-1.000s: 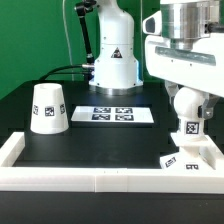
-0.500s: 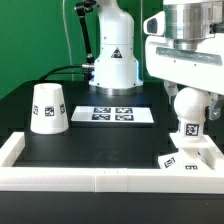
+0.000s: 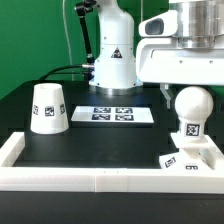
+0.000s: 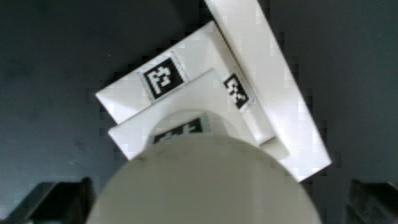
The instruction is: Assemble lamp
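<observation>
The white ball-shaped bulb (image 3: 190,108) stands upright on the small square flat base (image 3: 188,156) at the exterior view's right, next to the white wall. My gripper (image 3: 189,87) hangs just above the bulb, open, its jaws either side of the bulb's top and not touching it. In the wrist view the bulb (image 4: 196,180) fills the space between the dark fingertips (image 4: 59,203), with the tagged base (image 4: 187,85) beneath it. The truncated-cone shade (image 3: 47,107) stands alone at the exterior view's left.
The marker board (image 3: 120,114) lies flat at the back middle. A low white wall (image 3: 90,178) borders the black table at the front and sides. The arm's white pedestal (image 3: 113,55) stands behind the marker board.
My gripper has let go of the bulb and opened wider; a second ago its fingers were closer around the bulb. The bulb stays standing on the base.
</observation>
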